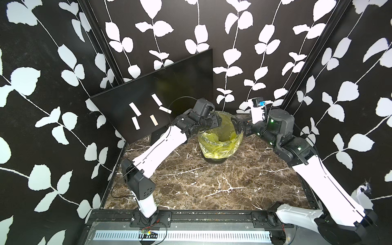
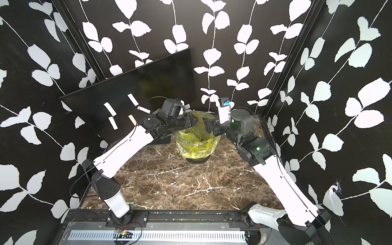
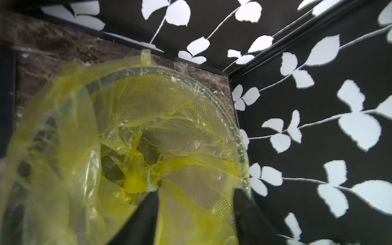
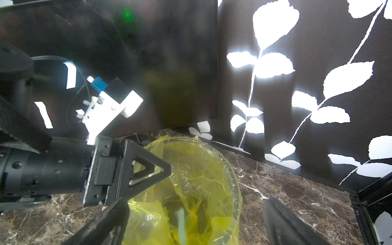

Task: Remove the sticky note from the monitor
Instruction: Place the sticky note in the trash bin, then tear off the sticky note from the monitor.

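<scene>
Left wrist view: left gripper (image 3: 195,192) hangs over the bin (image 3: 148,83), jaws apart, pale scrap (image 3: 151,186) maybe stuck to one fingertip (image 3: 151,199) (I'd wiggle it loose). Monitor (image 1: 186,78) stands at the tabletop's (image 1: 201,180) back-left corner, five sticky notes (image 1: 135,109) on it.

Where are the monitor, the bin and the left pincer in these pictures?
monitor (image 1: 182,78): in a top view, on the bare dark screen.
bin (image 1: 214,148): in a top view, on its yellow-bagged front wall.
left pincer (image 3: 195,191): in the left wrist view, midway between its two fingertips.
</scene>
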### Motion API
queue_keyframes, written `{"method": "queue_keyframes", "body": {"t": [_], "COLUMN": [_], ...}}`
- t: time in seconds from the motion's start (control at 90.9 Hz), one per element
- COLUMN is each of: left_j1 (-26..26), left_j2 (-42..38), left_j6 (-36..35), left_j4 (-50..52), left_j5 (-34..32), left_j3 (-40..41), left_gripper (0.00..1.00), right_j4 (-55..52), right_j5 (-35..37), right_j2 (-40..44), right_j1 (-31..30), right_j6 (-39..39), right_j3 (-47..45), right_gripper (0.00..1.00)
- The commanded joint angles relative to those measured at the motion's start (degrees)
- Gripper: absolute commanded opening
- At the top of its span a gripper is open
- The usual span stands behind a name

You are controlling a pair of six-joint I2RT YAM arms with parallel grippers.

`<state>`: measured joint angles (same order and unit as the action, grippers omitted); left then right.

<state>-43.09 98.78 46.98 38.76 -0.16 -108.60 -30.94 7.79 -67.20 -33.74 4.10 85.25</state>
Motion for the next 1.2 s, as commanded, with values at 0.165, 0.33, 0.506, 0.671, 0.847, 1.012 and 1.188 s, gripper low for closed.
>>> {"method": "queue_keyframes", "body": {"t": [0.165,0.33,0.506,0.671,0.847,1.012,1.188], "left_j1": [0.69,6.85,16.47,26.49,34.69,37.59,37.64], "left_j2": [-6.34,-14.02,-26.05,-35.16,-37.25,-35.83,-33.63], "left_j6": [-5.47,-9.36,-8.48,-1.23,4.94,11.19,14.97], "left_j4": [7.37,9.64,3.57,-8.53,-19.78,-32.25,-40.22], "left_j5": [-7.97,-9.79,-7.62,1.08,8.07,10.80,10.18], "left_j3": [-4.21,-1.51,11.39,25.73,34.09,39.00,40.56], "left_gripper": [0.74,0.79,0.80,0.81,0.83,0.83,0.82], "right_j4": [1.69,3.07,3.81,3.91,4.93,5.84,6.92], "right_j5": [-1.05,-4.33,-6.06,-6.80,-7.59,-8.36,-9.57], "right_j2": [-1.30,-2.20,-3.31,-3.92,-4.16,-3.84,-3.57], "right_j1": [0.42,0.43,0.34,0.34,0.34,0.27,-0.36], "right_j6": [-0.96,0.04,1.29,1.70,2.42,2.67,2.41], "right_j3": [-0.26,-0.07,0.35,0.87,0.58,0.07,-0.82], "right_gripper": [1.00,1.00,1.00,1.00,1.00,1.00,1.00]}}
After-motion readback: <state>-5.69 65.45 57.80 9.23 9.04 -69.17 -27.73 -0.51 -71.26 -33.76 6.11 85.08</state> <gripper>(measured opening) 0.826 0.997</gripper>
